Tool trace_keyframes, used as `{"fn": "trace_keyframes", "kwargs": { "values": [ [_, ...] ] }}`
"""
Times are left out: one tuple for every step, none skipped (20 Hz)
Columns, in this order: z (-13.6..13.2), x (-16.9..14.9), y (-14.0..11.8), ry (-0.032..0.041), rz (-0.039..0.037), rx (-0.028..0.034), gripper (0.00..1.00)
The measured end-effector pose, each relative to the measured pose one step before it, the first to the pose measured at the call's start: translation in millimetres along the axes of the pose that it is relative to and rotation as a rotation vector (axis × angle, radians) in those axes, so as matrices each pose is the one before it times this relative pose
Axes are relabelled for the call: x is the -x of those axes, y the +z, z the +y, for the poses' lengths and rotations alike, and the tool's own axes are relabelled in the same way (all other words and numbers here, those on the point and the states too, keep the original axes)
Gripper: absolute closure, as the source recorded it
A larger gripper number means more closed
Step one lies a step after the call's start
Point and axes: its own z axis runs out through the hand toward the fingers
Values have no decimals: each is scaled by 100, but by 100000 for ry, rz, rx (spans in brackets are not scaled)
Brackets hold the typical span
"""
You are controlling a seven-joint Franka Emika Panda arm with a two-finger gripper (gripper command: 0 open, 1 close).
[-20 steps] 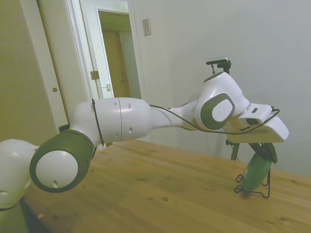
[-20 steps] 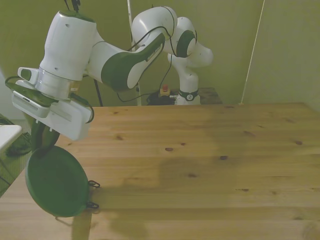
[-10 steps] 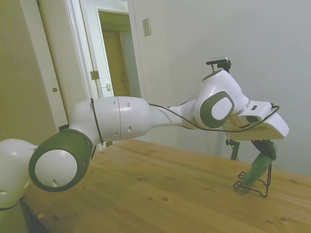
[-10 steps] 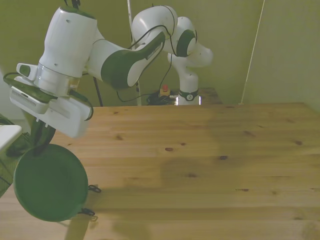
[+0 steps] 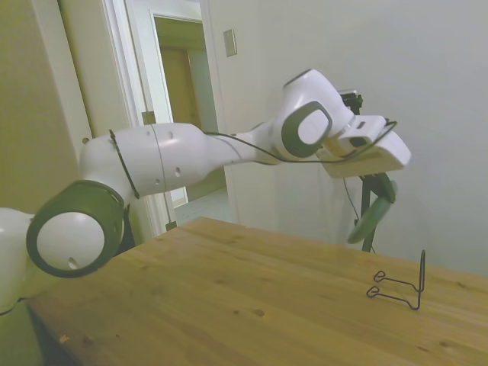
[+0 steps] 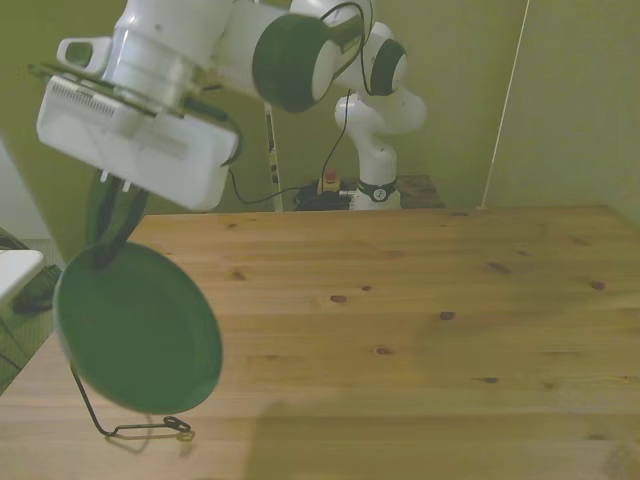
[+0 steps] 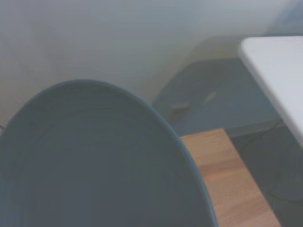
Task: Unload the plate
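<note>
1. Spanning both fixed views, the wooden table [image 5: 252, 297] shows pale knotted planks; from the side I see a plain wall behind it and an open doorway [image 5: 179, 99] to a lit corridor; in the front view I see the robot base [image 6: 375, 150] against a greenish wall.
2. On the table, near the front view's left edge, stands the thin black wire stand [image 5: 398, 286], with nothing in it; its foot loops rest on the wood [image 6: 140, 425].
3. I have the gripper [image 5: 381, 200] closed on the upper rim of the plate [image 5: 370, 221]; the plate [image 6: 137, 328] hangs tilted in the air, above the stand and apart from it.
4. In the wrist view, the plate [image 7: 94, 161] fills the lower left of the picture, blurred, with a corner of the table [image 7: 227, 179] beyond its rim.
5. Compared with half a second ago, the arm has risen; the plate, then low at the wire, is now lifted clear of it; one second ago it sat lower still in the stand.
</note>
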Motion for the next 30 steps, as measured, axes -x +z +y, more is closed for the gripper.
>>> {"fn": "trace_keyframes", "kwargs": {
  "values": [
    [-734, 779, -1112, 918, -2404, -1700, 100],
    [-648, 888, -939, 1244, -2642, -1474, 100],
    [-418, 897, -689, 1030, -2743, -930, 100],
    [-320, 983, -487, 846, -3206, -757, 100],
    [-239, 1156, -379, 993, -3991, -864, 100],
    [-107, 1306, -73, 785, -5002, -426, 100],
    [-46, 1264, 139, 1088, -4861, -1181, 100],
    [92, 1185, 340, 1242, -4837, -1239, 100],
    [391, 1020, 626, 1480, -4742, -687, 100],
    [668, 713, 828, 1628, -3992, 17, 100],
    [947, 362, 976, 1594, -2983, 307, 100],
    [1207, 88, 1116, 1524, -2694, 120, 100],
    [1255, -154, 1078, 1128, -1943, 97, 100],
    [1356, -285, 1084, 765, -2248, 24, 100],
    [1428, -455, 1085, 540, -1989, 81, 100],
    [1508, -604, 1171, 255, -1405, 121, 100],
    [1216, -482, 951, -193, -1129, 231, 100],
    [1058, -377, 855, -677, -1248, -87, 100],
    [879, -247, 742, -1180, -1113, -354, 100],
    [737, -162, 598, -1148, -1220, -513, 100],
    [729, -162, 568, -1031, -1295, -424, 100],
    [751, -183, 547, -622, -1394, -228, 100],
    [758, -237, 514, -427, -864, 511, 100],
    [737, -276, 524, -180, -506, 863, 100],
    [619, -328, 530, 100, -385, 865, 100],
    [481, -371, 464, 608, -238, 765, 100],
    [466, -383, 534, 835, -259, 820, 100],
    [404, -336, 544, 698, -344, 831, 100],
    [346, -315, 466, 404, -256, 651, 100],
    [245, -243, 327, 188, -184, 441, 0]
  ]
}}
